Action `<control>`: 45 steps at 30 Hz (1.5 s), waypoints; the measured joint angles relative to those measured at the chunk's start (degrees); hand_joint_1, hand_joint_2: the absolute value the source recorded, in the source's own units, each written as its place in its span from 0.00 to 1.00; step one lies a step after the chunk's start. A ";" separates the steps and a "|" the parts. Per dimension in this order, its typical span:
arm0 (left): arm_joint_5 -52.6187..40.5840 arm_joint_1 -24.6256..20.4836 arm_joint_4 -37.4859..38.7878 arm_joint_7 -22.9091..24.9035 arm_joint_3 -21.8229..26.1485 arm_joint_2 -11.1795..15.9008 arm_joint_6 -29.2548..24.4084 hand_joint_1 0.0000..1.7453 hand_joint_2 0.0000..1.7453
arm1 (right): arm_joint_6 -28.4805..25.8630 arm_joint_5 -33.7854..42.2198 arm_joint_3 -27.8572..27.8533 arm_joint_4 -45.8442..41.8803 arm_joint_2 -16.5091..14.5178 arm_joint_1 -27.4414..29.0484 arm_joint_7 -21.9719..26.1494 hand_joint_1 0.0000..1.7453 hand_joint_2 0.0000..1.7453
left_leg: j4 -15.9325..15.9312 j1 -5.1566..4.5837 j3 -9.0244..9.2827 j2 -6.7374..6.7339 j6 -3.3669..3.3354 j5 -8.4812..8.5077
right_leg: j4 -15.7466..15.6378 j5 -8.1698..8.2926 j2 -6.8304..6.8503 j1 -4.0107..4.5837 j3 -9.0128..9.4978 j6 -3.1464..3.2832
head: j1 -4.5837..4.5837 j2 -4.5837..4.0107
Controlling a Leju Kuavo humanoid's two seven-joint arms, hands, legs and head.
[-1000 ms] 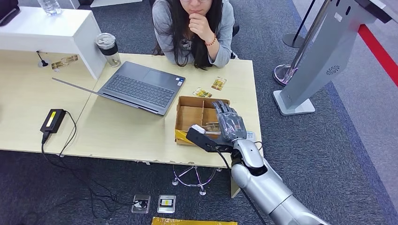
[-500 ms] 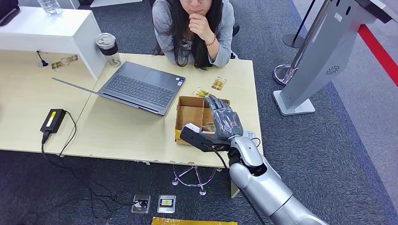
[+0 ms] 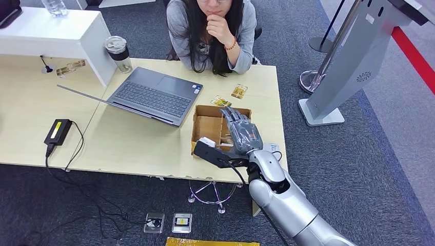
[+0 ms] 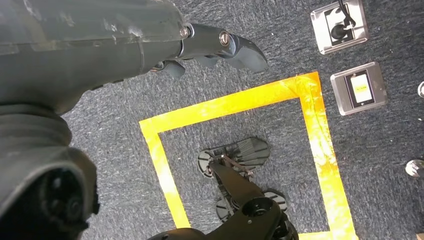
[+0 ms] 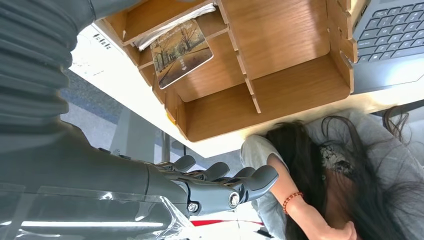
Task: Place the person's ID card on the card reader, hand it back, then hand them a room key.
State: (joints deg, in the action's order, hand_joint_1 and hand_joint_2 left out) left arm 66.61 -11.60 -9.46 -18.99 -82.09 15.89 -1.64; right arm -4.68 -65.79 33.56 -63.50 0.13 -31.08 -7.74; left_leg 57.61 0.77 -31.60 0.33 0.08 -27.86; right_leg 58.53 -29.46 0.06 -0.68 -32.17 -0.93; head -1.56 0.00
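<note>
A pale wooden desk (image 3: 133, 148) is standing on dark carpet, with a person (image 3: 213, 31) sitting behind it. The right hand (image 3: 240, 134) is hovering over a wooden divider box (image 3: 208, 125) beside the laptop (image 3: 154, 95), fingers apart, holding nothing. The right wrist view is revealing a tree-printed card (image 5: 182, 50) lying inside the box. The left hand (image 4: 125, 45) is hanging over the carpet, empty, fingers loosely extended.

My right hand (image 3: 242, 134) hovered flat over the wooden box (image 3: 208, 126), fingers (image 5: 220, 172) stretched out and empty. My left hand (image 4: 150, 47) hung low, its fingers loosely extended.
</note>
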 joint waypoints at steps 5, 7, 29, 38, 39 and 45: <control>0.02 0.00 0.00 0.00 0.00 -0.05 -0.04 0.00 0.00 | -0.04 -0.03 0.21 0.44 -0.37 -0.21 0.02 0.00 1.00 | 0.00 0.00 0.00 0.00 0.00 0.00 | 0.00 0.00 0.02 0.00 0.00 0.00 | 0.00 0.00; 0.03 0.00 0.00 0.00 0.00 -0.07 -0.08 0.00 0.00 | -0.07 -0.07 0.45 0.77 -0.39 -0.38 0.04 0.00 1.00 | 0.00 0.00 -0.01 0.00 0.00 0.00 | 0.00 0.00 0.03 0.00 0.00 0.00 | 0.00 0.00; -0.47 -0.03 0.00 -0.01 -0.09 -0.19 0.37 0.00 0.00 | -3.99 -3.23 3.08 8.51 -1.30 -1.71 -0.48 0.00 1.00 | 0.00 0.01 -0.01 0.00 0.00 0.00 | 0.00 0.00 0.02 0.00 -0.01 0.00 | 0.00 0.00; -0.47 -0.03 0.00 0.00 -0.09 -0.17 0.33 0.00 0.00 | -5.41 -3.35 3.19 10.94 -1.20 -2.44 -0.49 0.00 1.00 | 0.00 0.01 -0.01 0.00 0.00 0.00 | 0.00 0.00 0.02 0.01 -0.02 0.00 | 0.01 0.00; -0.46 -0.02 0.00 0.00 -0.09 -0.17 0.33 0.00 0.00 | -5.44 -3.40 3.16 11.62 -1.14 -2.64 -0.50 0.00 1.00 | 0.00 0.01 -0.01 0.00 0.00 0.00 | 0.00 0.00 0.01 0.01 -0.02 0.00 | 0.01 0.00; -0.45 -0.01 0.00 0.00 -0.11 -0.09 0.41 0.00 0.00 | -4.10 -3.90 2.40 13.45 -0.62 -3.45 -0.75 0.00 1.00 | 0.00 0.00 -0.01 0.00 0.00 0.00 | 0.00 0.00 0.00 0.00 -0.03 0.00 | 0.00 0.00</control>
State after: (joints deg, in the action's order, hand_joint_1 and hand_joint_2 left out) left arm 66.16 -11.62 -9.46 -18.99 -82.21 15.80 -1.24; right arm -8.79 -69.69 35.96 -50.05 -0.50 -34.53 -8.49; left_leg 57.61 0.77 -31.61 0.33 0.08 -27.86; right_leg 58.53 -29.47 0.06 -0.68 -32.20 -0.93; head -1.56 0.00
